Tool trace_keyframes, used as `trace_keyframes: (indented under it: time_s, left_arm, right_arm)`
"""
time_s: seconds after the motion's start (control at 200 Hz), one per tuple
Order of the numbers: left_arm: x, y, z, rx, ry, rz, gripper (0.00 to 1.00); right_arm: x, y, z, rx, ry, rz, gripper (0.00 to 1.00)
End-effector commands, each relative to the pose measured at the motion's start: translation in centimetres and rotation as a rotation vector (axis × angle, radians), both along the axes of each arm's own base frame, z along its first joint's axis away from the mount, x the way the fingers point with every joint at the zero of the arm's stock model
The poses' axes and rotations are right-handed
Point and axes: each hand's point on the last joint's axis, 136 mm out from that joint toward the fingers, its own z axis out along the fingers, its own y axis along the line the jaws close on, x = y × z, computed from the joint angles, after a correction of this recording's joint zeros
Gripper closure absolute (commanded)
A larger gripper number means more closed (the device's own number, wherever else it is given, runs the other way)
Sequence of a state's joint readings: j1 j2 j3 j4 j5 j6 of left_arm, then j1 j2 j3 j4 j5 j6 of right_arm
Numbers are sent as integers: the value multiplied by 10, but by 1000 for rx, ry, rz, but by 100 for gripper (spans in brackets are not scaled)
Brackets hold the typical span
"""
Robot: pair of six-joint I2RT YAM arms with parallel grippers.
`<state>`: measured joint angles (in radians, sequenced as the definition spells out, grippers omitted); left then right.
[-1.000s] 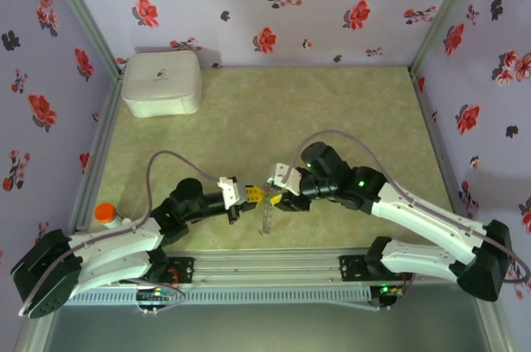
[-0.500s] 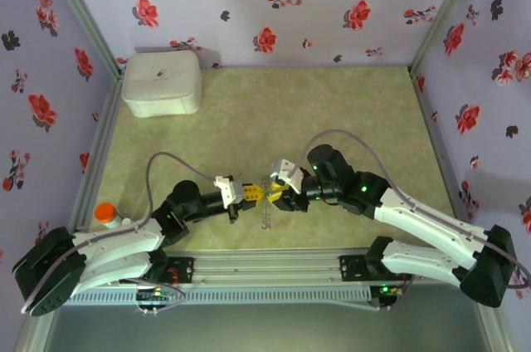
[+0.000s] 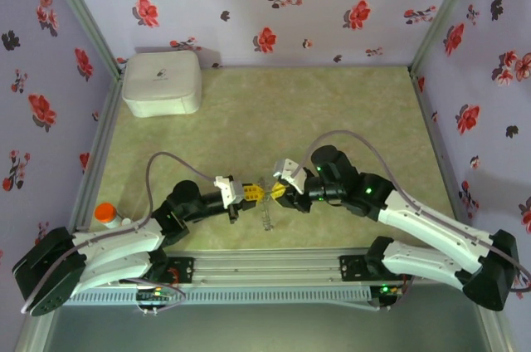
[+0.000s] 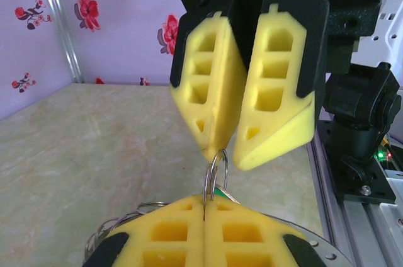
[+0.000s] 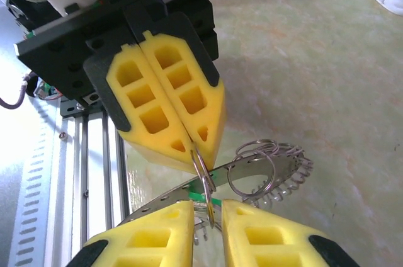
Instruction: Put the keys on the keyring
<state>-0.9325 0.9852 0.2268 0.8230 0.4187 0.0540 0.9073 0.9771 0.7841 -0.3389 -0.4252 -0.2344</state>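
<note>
Here the two grippers meet tip to tip above the near middle of the table [image 3: 348, 111]. The left gripper [image 4: 204, 204] has its yellow pads pressed together on a thin silver split ring [image 4: 216, 171]. The ring stands on edge out of the pinch, seen almost edge-on from the left wrist, with its long axis running from one gripper's tips toward the other's. The right gripper [image 5: 208, 207] faces it with jaws narrowly apart, one pad on either side of the ring's far end; I cannot tell whether either pad touches the wire. The key [image 5: 203, 201], a tiny green bit, sits at the ring between the two sets of tips. The keyring [image 5: 277, 165], a flat grey piece with a toothed rim and several wire loops, hangs at that same spot. From the right wrist its length runs from the lower left past the pinch out to the right, toothed end farthest. From above it shows as a thin strip pointing toward the near rail. A white box [image 3: 162, 82] sits in the far left corner.
</note>
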Motion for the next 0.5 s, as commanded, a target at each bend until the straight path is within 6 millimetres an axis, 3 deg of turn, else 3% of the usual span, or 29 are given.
trace_keyframes:
  time_s: [0.0,0.155,0.325,0.495]
  left_arm:
    - [0,1,19,-65,-28,9,100]
    - [0,1,19,-67,-29,8,100]
    - [0,1,21,-71,-34,8,100]
    - [0,1,29,-98,-53,8,100]
  right_arm:
    - [6,-1,0,-20,-7,-19,79]
    - [5,0,2,-6,-5,-10,84]
    - [6,-4,1,10,19,-31,100]
    - [10,-8,-20,-35,71,-75,100]
